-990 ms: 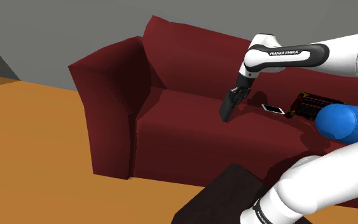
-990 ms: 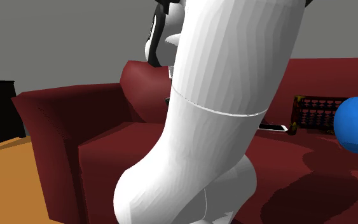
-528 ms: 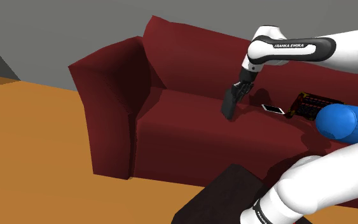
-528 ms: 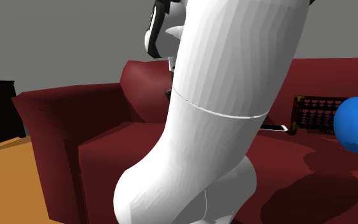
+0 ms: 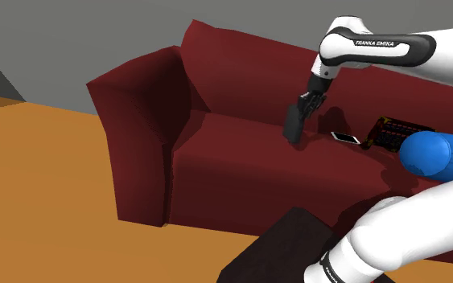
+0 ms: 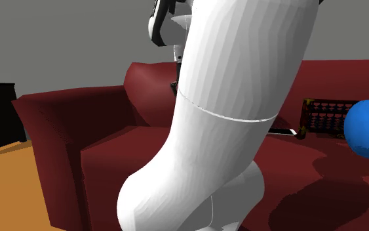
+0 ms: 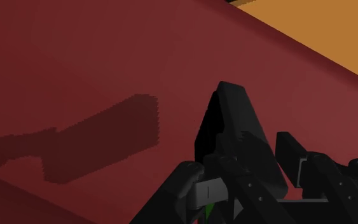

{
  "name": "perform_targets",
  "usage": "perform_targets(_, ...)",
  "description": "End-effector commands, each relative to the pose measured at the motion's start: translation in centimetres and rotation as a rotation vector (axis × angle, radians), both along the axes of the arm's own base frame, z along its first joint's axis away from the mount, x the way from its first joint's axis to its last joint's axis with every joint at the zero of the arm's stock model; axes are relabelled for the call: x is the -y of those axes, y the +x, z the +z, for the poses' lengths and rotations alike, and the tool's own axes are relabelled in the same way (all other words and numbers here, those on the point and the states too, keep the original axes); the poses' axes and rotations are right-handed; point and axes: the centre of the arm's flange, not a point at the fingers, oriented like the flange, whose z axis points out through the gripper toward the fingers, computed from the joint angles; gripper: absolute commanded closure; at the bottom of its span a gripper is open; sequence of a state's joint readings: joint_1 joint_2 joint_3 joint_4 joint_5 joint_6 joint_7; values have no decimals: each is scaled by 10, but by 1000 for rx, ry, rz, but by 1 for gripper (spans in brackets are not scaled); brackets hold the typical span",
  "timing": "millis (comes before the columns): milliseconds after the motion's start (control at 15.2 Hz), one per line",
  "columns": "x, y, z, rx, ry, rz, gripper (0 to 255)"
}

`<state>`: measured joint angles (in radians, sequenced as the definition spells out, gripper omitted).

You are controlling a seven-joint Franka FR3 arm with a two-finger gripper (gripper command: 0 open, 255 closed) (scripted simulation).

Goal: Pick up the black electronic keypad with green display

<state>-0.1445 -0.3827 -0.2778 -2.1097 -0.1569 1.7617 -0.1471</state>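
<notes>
**Item: keypad** (image 5: 293, 126). Black slab, hanging on end below the gripper (image 5: 304, 104), over the middle of the sofa (image 5: 160, 120) seat. In the wrist view the keypad (image 7: 234, 133) stands between the fingers (image 7: 184, 184), with a green sliver (image 7: 208, 214) at its near end.

**Gripper state:** closed onto the keypad, which is clasped on both sides.

**Contact with seat:** judged none. The keypad's shadow (image 7: 101, 143) lies on the cushion well apart from the slab itself, and in the shoulder view its lower end appears to hang just above the red fabric.

**Neighbours, shoulder view, reckoned from the keypad:**
- white-faced flat slab (image 5: 345, 138), at 3 o'clock, near, lying on the seat
- dark bead frame (image 5: 395, 133), at 3 o'clock, beyond that slab
- blue rounded object (image 5: 434, 154), at 4 o'clock, well apart
- sofa arm, at 9 o'clock, well apart
- orange floor (image 5: 39, 201), at 8 o'clock

**Step in hand:** judged to be the lift. The grasp is made and the keypad is carried off the cushion.

**Next move calls for:** a steady rise toward 12 o'clock with the grip kept firm. The slab hangs long below the fingers and could swing or slip. The path should stay away from the white-faced slab and the bead frame at 3 o'clock.
</notes>
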Motion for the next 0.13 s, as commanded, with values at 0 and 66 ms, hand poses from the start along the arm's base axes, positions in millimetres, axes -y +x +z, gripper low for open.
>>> perform_targets(0, -1, 0, 5, 0, 0, 0, 255)
perform_targets(66, -1, 0, 5, 0, 0, 0, 255)
